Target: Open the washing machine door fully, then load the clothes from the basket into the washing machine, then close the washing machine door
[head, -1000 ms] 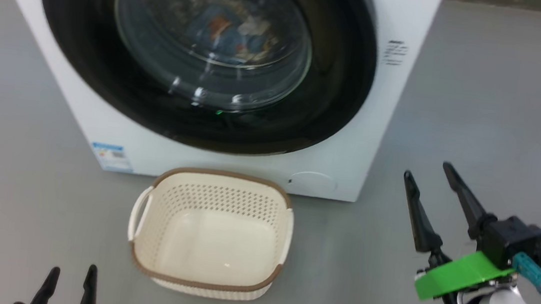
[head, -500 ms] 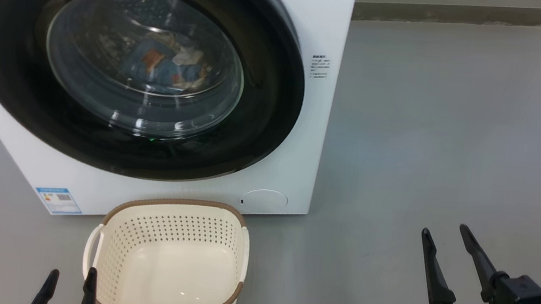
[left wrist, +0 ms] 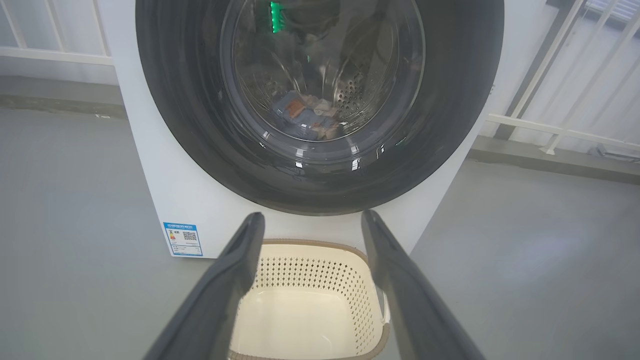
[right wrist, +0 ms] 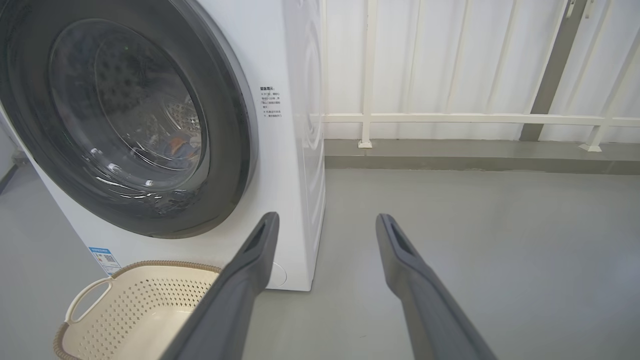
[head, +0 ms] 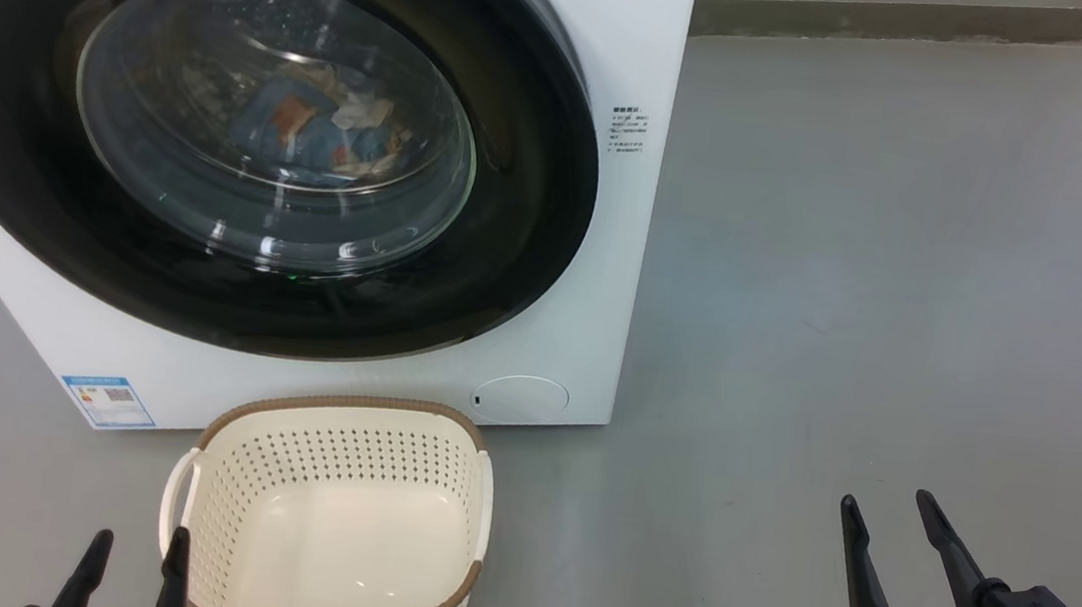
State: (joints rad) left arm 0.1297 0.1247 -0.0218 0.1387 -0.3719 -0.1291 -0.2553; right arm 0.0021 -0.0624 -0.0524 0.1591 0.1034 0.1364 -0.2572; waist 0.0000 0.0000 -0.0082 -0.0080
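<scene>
The white washing machine [head: 604, 280] stands at the upper left, and its round black-rimmed door [head: 517, 241] is shut against the front. Behind the glass, the light blue clothes [head: 317, 134] lie inside the drum; the left wrist view shows the clothes [left wrist: 305, 115] there too. In front of the machine sits the cream basket [head: 332, 523] with nothing in it. My left gripper [head: 135, 547] is open at the basket's left edge, its fingers [left wrist: 240, 260] framing the basket [left wrist: 310, 300]. Far right on the floor side, my right gripper [head: 886, 511] is open and holds nothing.
A grey floor [head: 856, 276] stretches to the right of the machine. White railing bars [right wrist: 450, 119] and a low kerb run behind it. A blue label [head: 106, 401] and a round cap [head: 521, 394] sit low on the machine's front.
The head camera has shifted, so the machine and basket sit further left and lower in the picture. My right gripper has dropped lower and stays open.
</scene>
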